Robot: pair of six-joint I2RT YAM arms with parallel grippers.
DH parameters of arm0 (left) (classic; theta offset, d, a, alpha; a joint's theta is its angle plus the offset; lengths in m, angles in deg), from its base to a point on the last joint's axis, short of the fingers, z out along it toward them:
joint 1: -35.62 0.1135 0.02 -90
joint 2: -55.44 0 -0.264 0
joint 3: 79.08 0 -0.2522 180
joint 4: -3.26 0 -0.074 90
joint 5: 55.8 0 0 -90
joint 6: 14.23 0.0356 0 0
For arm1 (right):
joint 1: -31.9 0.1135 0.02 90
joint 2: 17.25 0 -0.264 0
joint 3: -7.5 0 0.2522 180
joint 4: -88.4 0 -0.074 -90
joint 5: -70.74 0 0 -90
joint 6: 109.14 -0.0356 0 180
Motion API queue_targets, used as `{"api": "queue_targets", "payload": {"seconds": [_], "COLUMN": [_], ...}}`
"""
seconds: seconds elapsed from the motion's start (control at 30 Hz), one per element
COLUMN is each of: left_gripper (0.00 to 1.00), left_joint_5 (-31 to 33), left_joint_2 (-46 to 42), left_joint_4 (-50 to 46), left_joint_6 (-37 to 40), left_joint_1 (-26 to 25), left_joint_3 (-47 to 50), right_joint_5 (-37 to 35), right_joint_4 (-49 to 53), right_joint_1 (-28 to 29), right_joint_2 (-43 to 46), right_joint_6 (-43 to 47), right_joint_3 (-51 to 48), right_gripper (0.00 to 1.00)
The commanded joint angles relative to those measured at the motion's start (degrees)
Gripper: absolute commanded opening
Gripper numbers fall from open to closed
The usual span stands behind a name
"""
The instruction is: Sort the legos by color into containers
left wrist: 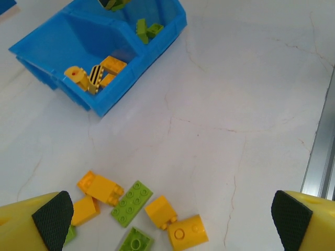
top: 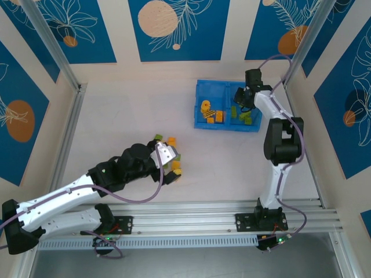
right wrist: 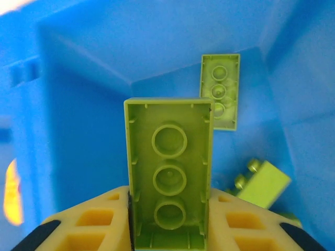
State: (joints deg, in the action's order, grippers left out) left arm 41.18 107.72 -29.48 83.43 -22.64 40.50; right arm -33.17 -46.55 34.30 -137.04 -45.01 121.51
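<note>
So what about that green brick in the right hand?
A lime green brick, glossy plastic, rectangular. Its hollow underside faces the wrist camera, showing three round tubes in a row. It stands on end, its lower part pinched by the right hand, above a blue bin compartment holding other green bricks.

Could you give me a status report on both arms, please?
Right tool shut on green brick over bin's right compartment. Left tool open above loose bricks. Nothing in the way.
</note>
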Motion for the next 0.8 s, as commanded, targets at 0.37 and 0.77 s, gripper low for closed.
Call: {"api": "queue_targets", "payload": {"seconds": [0.37, 0.77], "left_gripper": [1.00, 0.94], "left_joint_5": [22.72, 12.78], "left_joint_2": [7.63, 28.13], "left_joint_4": [-9.47, -6.16], "left_joint_6": [-25.02, -38.78], "left_joint_1": [1.06, 11.54], "left_joint_3": [-4.47, -10.91], "right_joint_5": [6.73, 18.55], "right_joint_4": [6.11, -1.73], "right_joint_1": [-0.65, 13.08], "right_joint_2": [9.40, 51.69], "right_joint_6": [-5.64, -11.50], "right_joint_3": [-2.76, -42.11], "right_gripper": [0.48, 0.71]}}
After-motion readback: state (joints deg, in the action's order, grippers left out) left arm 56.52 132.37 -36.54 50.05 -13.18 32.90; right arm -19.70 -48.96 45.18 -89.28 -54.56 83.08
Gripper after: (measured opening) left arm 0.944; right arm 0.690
